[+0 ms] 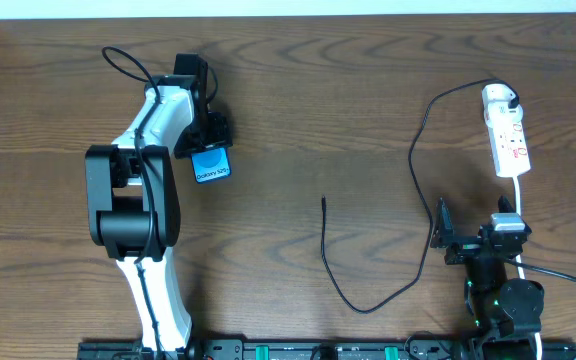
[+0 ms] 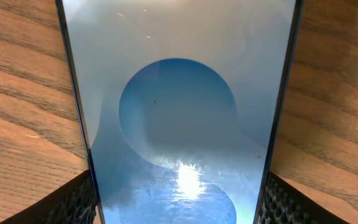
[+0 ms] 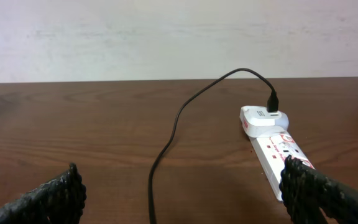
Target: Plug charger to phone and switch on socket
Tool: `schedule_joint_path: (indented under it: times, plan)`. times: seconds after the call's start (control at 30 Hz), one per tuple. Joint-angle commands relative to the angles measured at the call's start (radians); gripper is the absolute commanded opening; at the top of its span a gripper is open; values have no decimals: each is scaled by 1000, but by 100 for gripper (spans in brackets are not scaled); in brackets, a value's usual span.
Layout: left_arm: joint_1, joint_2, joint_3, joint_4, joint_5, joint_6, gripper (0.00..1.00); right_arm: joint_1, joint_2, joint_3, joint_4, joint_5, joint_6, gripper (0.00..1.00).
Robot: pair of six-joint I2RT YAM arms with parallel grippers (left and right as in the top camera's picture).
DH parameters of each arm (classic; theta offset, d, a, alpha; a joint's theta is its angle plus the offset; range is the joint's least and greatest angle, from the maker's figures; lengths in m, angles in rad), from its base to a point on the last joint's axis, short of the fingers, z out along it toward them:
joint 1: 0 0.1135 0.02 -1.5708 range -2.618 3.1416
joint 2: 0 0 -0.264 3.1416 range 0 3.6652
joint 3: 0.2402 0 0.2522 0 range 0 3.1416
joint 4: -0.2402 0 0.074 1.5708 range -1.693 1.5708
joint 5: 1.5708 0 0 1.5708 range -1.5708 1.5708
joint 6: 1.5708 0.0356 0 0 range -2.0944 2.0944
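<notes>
Closest to the left wrist camera, the phone (image 2: pixel 179 112) is seen on the table (image 1: pixel 318 100), flanked by the left gripper (image 2: pixel 179 202). Its fingers (image 2: pixel 73 202) are set just beside the phone's edges, and the phone is clamped between them. The right gripper (image 3: pixel 179 193) is held wide apart near the socket (image 3: pixel 278 155). The charger (image 1: pixel 418 150) is plugged into the socket's far end, and its free tip is laid mid-table, well apart from the phone.

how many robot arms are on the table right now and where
2. The white-and-black left arm stretches along the left side to the small blue-screened phone. The black right arm sits at the near right edge, below the elongated white power strip. None looks hidden.
</notes>
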Motion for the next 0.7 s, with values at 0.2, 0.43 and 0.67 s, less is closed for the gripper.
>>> schedule_joint_path:
  times: [0.2,0.43,0.67]
  plan:
    - [6,60,-11,-5,10,9,51,9,-6,-1,-3,8,10,99]
    - [6,60,-11,-5,10,9,36,9,-6,-1,-4,8,10,99]
    - [6,60,-11,-4,10,9,8,9,-6,-1,-4,8,10,99]
